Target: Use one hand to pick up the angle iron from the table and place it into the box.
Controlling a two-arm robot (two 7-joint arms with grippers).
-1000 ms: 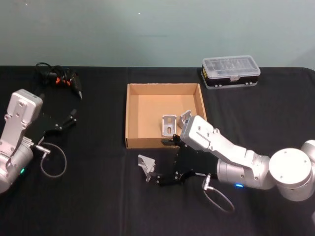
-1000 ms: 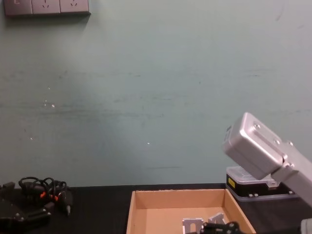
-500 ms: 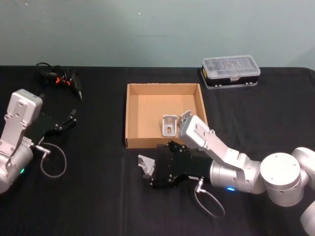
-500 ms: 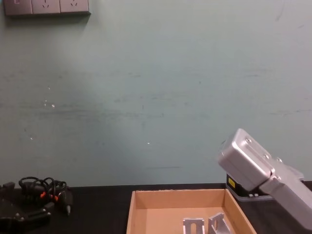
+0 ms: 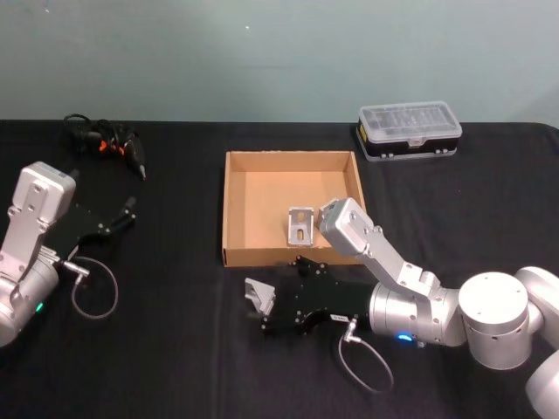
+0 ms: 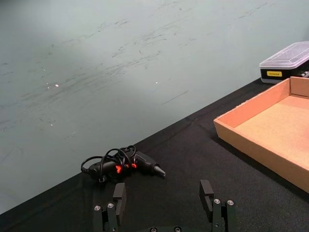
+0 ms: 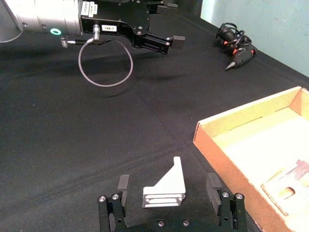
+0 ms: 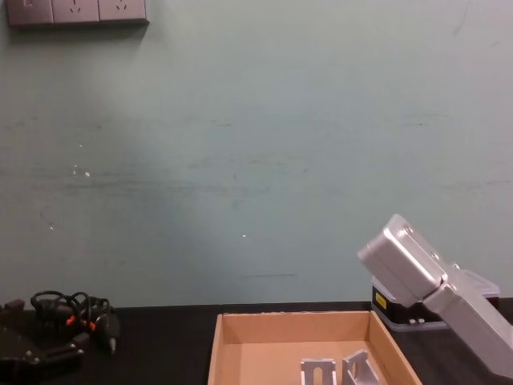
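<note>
The black right hand (image 7: pixel 168 183) has moved forward, low over the matte black tabletop (image 5: pixel 175 349). Its spread fingers now flank the small grey metal angle iron (image 5: pixel 258 295), which lies just before the shallow tan cardboard box (image 5: pixel 225 205). I think closing comes next. The left hand (image 6: pixel 162 187) is parked at the left side, fingers apart.

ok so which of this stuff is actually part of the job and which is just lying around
Job: angle iron on the table, straddled by the open right gripper; box with two other angle irons inside.
Lying about: plastic case; cable bundle; left gripper, parked open at the left.
</note>
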